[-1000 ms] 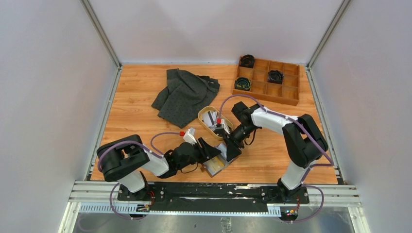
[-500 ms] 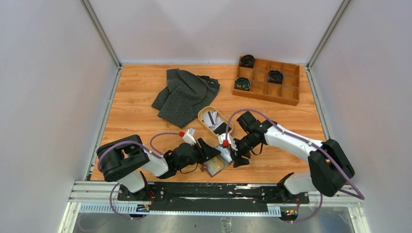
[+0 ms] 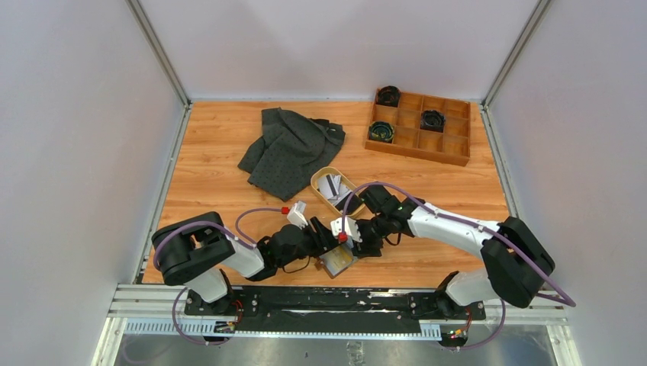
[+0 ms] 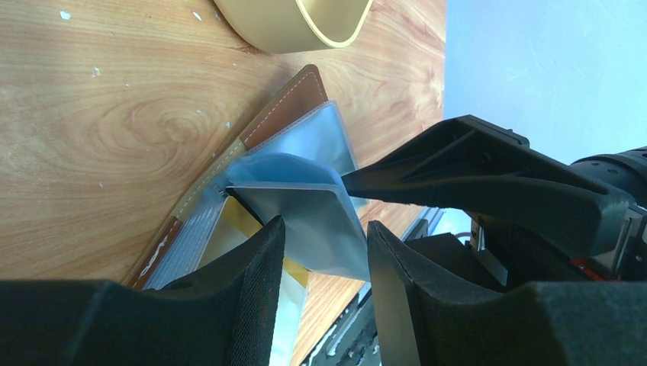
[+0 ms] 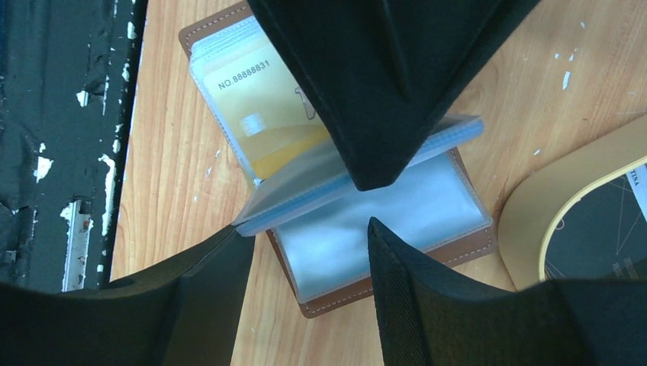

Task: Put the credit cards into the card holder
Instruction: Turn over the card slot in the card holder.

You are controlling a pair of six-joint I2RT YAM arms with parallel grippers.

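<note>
Here's the card holder [image 5: 412, 213], lying open on the table [image 3: 221, 175] right in front of the arm bases. Its brown leather is face down and its clear plastic leaves fan upward. Both arms meet over it.

The left gripper [image 4: 324, 229] reaches in over the holder from its left. Its jaws are set narrow, and one clear leaf stands up in the gap between them. Whether the pads actually pinch that leaf can't be made out. From the right wrist camera, a left finger [image 5: 374, 91] lies across the raised bundle of leaves, tip down on it.

The right gripper [image 5: 305, 229] hangs directly above the holder with its jaws apart and nothing between them. The tip of one of its fingers [image 4: 458, 175] sits at the edge of the upright leaf.

Inside the holder, a yellow card [image 5: 259, 107] already sits in a sleeve on the page nearer the bases. The rest of the credit cards [image 3: 333, 185], black and white ones, lie in an oval tan tray [image 5: 526, 221] just beyond the holder's far corner.

Farther beyond the holder and off to its left, a dark grey cloth [image 3: 290, 149] lies crumpled. Well beyond the holder to the right stands a wooden compartment box [image 3: 450, 137], with black coils [image 3: 381, 132] in three of its cells.
</note>
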